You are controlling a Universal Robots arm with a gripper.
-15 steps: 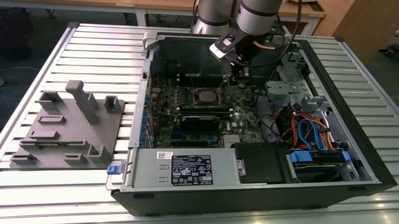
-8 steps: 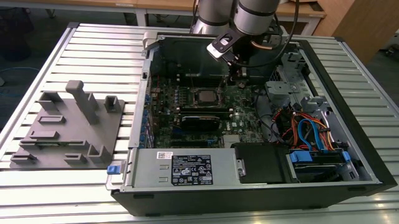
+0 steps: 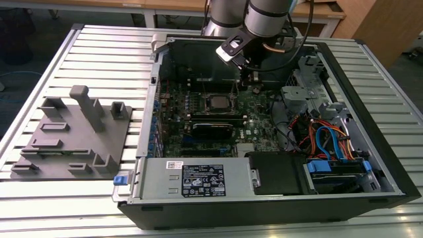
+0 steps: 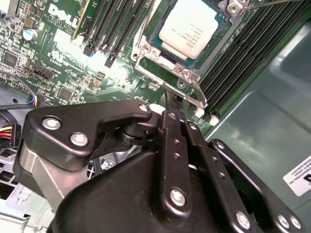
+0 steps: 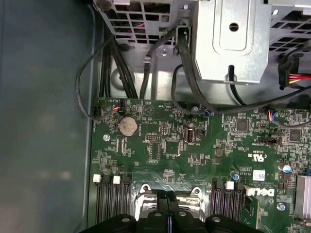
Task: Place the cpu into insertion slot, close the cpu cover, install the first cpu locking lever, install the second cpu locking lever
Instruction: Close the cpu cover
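Note:
The cpu (image 4: 190, 25), a pale metal square, lies in the insertion slot (image 3: 215, 102) on the green board. The silver cpu cover (image 4: 144, 50) lies flat around it as a frame. My gripper (image 4: 169, 99) is shut, its dark fingertips together with nothing seen between them. They are just off the slot's frame, beside a silver lever arm (image 4: 196, 93). A thin metal rod (image 4: 272, 4) runs past the slot's far corner. In the first wrist view the gripper (image 5: 168, 209) hangs right over the frame's edge (image 5: 146, 190). In the exterior view the gripper (image 3: 247, 78) is beyond the slot.
Black memory slots (image 4: 228, 53) flank the socket on both sides. A metal drive cage (image 5: 228, 39) and black cables (image 5: 146, 63) lie past the board's edge. A power supply (image 3: 191, 178) fills the case front. A grey fixture (image 3: 73, 139) stands on the exterior view's left.

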